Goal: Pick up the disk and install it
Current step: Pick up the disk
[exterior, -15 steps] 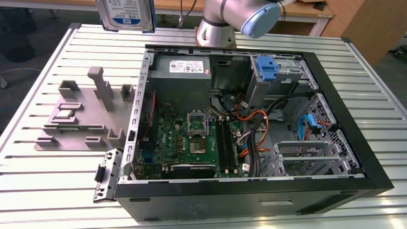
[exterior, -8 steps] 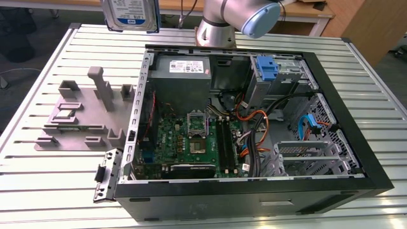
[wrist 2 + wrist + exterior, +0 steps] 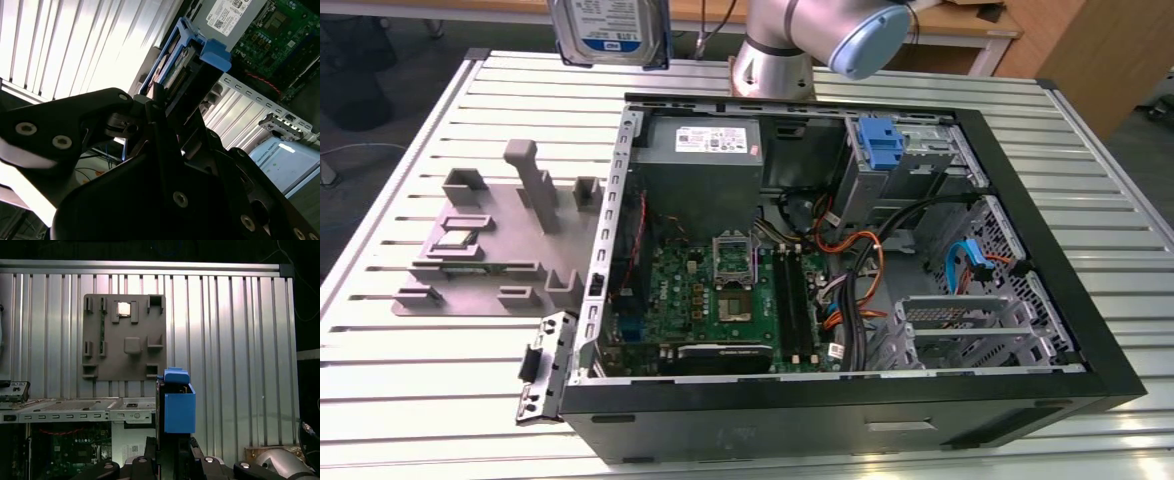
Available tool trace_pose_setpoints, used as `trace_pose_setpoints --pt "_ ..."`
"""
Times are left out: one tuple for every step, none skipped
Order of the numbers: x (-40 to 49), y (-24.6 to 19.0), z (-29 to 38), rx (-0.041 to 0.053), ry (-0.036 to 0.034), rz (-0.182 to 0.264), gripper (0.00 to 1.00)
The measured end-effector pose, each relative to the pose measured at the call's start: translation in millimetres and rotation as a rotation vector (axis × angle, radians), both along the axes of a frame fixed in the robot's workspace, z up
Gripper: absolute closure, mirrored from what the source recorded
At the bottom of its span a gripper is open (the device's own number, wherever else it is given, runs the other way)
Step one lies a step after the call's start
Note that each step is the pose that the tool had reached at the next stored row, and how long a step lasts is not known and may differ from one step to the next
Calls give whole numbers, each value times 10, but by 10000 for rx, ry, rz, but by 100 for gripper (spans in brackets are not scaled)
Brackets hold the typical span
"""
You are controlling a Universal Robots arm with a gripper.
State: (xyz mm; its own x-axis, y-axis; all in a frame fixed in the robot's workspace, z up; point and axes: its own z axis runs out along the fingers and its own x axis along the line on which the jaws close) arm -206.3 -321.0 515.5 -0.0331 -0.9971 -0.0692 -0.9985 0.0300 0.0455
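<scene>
- The claw (image 3: 172,456) was clamped on the flat silver hard disk with the white-and-blue label and blue plastic carrier frame (image 3: 608,30). In both wrist views the disk sat wedged between the black fingers (image 3: 156,107), with its blue end sticking out past them.
- In the exterior view the disk hung up in the air, label facing the camera. It was over the far edge of the slatted aluminium tabletop (image 3: 427,400), off to the exterior view's left of the silver robot arm with the pale blue cap (image 3: 817,32).
- So the disk was outside the black tower computer case (image 3: 854,412), well above it and not touching anything on the tabletop.
- The case lay on its side with the panel off. You could see the green motherboard (image 3: 720,290) and the grey power supply box (image 3: 700,140) at the far end.
- The tall blue plastic bracket with a grey metal cage (image 3: 881,145) was in the case's far corner, on the exterior view's right.
- A flat grey fixture plate with little upright posts (image 3: 480,250) sat on the tabletop just beside the case, on the exterior view's left. A small square chip lay in one of its pockets.
- In the first wrist view the disk came out edge-on, its blue frame in front of the slatted aluminium tabletop.
</scene>
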Motion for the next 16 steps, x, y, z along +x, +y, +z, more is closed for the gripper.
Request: trace_pose_setpoints --pt "23 0 0 0 0 1 65" --pt "46 0 0 1 0 0 65" --pt "69 0 0 1 0 1 65" --pt "90 0 0 1 0 0 65" --pt "110 0 0 0 1 0 65" --pt "127 0 0 0 1 0 65" --pt "140 0 0 0 1 0 65" --pt "142 0 1 0 2 0 65" --pt "142 0 0 0 1 -1 65" --pt "142 0 0 1 1 -1 65" --pt "142 0 0 1 0 -1 65" --pt "144 -4 0 0 0 1 65" --pt "144 -14 0 1 0 1 65" --pt "145 -28 0 1 0 1 65" --pt "147 -47 0 1 1 0 65" --pt "149 -69 -1 1 0 0 65"
